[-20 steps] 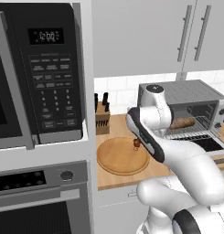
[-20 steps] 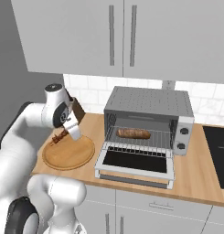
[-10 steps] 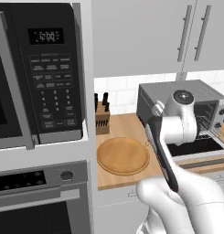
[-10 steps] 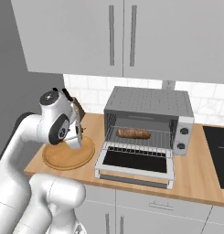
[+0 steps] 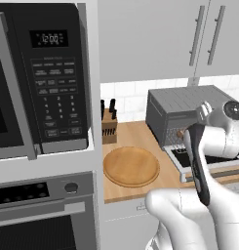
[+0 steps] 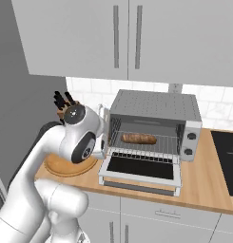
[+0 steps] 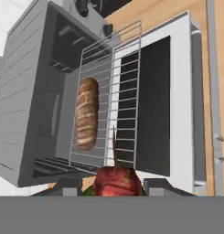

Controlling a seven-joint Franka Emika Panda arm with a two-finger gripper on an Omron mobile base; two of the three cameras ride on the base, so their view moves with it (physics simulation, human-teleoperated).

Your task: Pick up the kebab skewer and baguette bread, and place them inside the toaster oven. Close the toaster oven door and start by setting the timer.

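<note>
Gripper [image 7: 114, 186] clamped on our red-and-brown chunked kebab skewer [image 7: 115, 177], right before the boxy grey toaster oven [image 6: 156, 114]; golden-brown slashed baguette bread [image 7: 87, 113] lies on its wire rack [image 7: 114, 91], dark glass door [image 6: 140, 170] down.

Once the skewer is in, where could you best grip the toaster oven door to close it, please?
The toaster oven door lies dropped flat, so take the bar handle on its free front edge, approaching from the front and lifting upward.
</note>
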